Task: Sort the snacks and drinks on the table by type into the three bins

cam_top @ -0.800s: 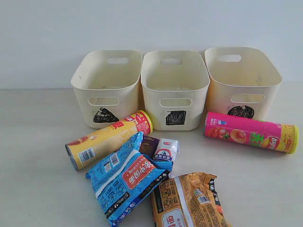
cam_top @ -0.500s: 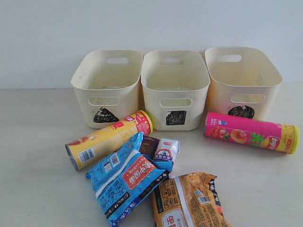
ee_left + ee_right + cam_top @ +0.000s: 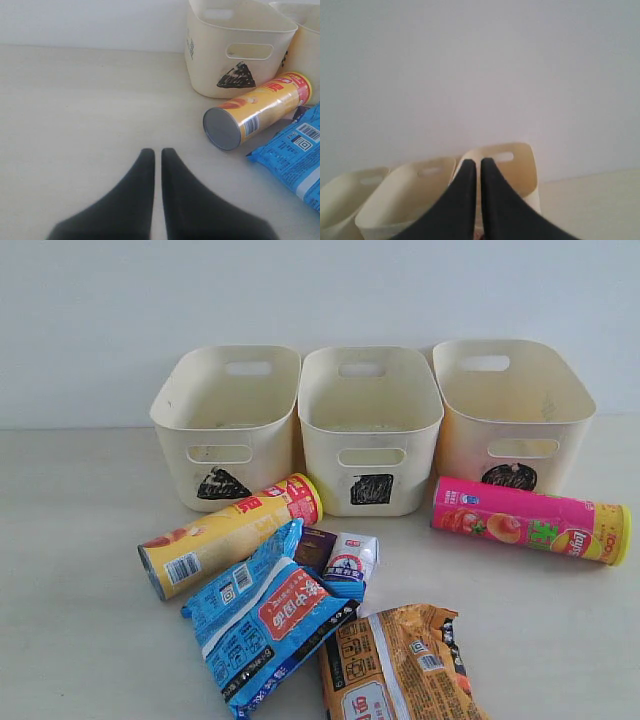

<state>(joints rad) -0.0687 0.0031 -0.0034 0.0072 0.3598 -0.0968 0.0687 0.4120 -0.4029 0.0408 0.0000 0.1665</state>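
Change: nothing on the bench has moved in the last moment, so sorting has not begun.
Left end effector: fingers together, empty, low over the bare bench, near the yellow tube.
Right end effector: fingers together, empty, facing the bins.
Orange-brown bag: nearest, flat, crinkled.
Blue packet: lying against the yellow tube.
Cartons: dark purple carton and white-and-blue carton side by side, partly hidden.
Pink tube: on its side before the circle bin.
Triangle bin, square bin: farthest row, nothing showing inside.

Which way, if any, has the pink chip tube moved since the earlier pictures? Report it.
No. The pink chip tube lies unchanged, just in front of the circle-marked bin, yellow end pointing right.
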